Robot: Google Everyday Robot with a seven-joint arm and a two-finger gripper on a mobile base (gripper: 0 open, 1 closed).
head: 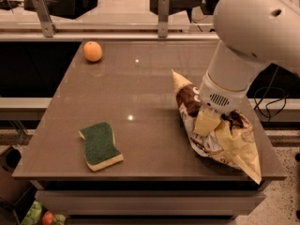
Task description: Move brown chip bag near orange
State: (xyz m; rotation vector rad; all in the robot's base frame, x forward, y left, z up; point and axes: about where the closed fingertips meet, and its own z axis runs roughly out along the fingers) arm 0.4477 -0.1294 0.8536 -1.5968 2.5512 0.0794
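Observation:
The brown chip bag [220, 139] lies crumpled on the right side of the table, its dark brown panel up and its pale yellow edges spread toward the front right corner. My gripper [207, 123] hangs from the big white arm and touches the middle of the bag. The orange [92, 51] sits at the far left corner of the table, well away from the bag and the gripper.
A green-and-yellow sponge [100, 146] lies near the table's front left. The brown table [140, 88] ends just right of the bag. A rail with metal posts [162, 9] runs behind it. A small red fruit [48, 218] lies on the floor below.

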